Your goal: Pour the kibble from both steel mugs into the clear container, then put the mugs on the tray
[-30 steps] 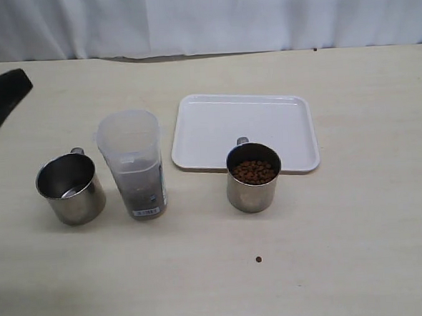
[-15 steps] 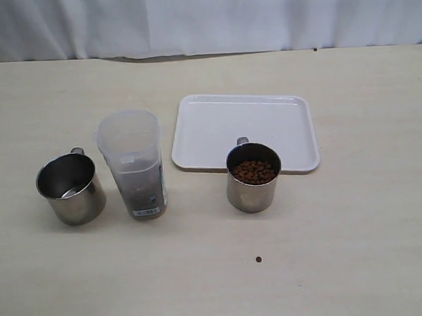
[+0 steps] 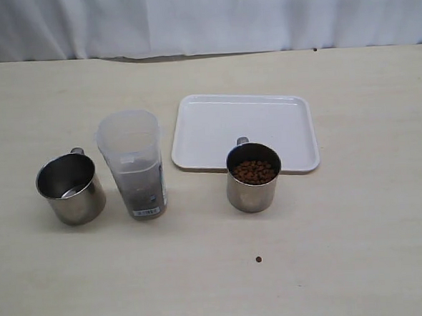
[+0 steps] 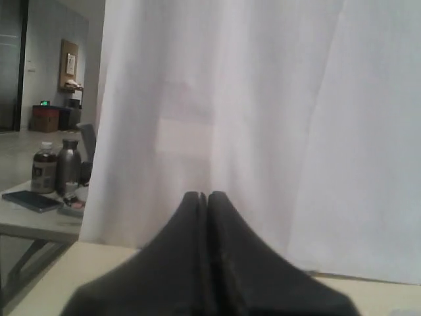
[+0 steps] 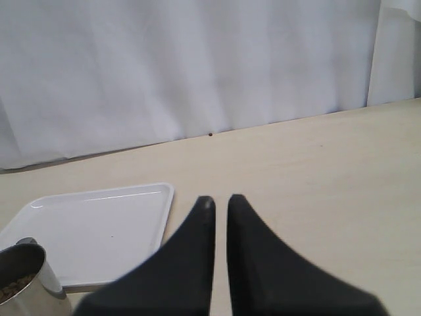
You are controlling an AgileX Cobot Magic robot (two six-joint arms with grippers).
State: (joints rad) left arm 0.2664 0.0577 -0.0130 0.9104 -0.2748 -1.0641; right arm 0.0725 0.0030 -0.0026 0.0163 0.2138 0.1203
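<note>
In the exterior view, one steel mug (image 3: 69, 189) stands at the left, empty and shiny inside. Beside it stands the clear container (image 3: 132, 164) with dark kibble (image 3: 141, 191) in its lower part. The other steel mug (image 3: 253, 178) holds kibble (image 3: 253, 172) and stands just in front of the white tray (image 3: 245, 127). Neither arm shows there. My left gripper (image 4: 206, 195) is shut on nothing and faces the curtain. My right gripper (image 5: 220, 199) is shut with a thin slit between its fingers, over bare table beside the tray (image 5: 99, 224) and the filled mug (image 5: 23, 283).
One stray pellet (image 3: 258, 259) lies on the table in front of the filled mug. A white curtain (image 3: 202, 19) hangs along the table's far edge. A side table with bottles (image 4: 56, 168) shows past the curtain in the left wrist view.
The left arm, seen a second ago at the left edge of the exterior view, has drawn out of that view. The mugs, container and tray have not moved.
</note>
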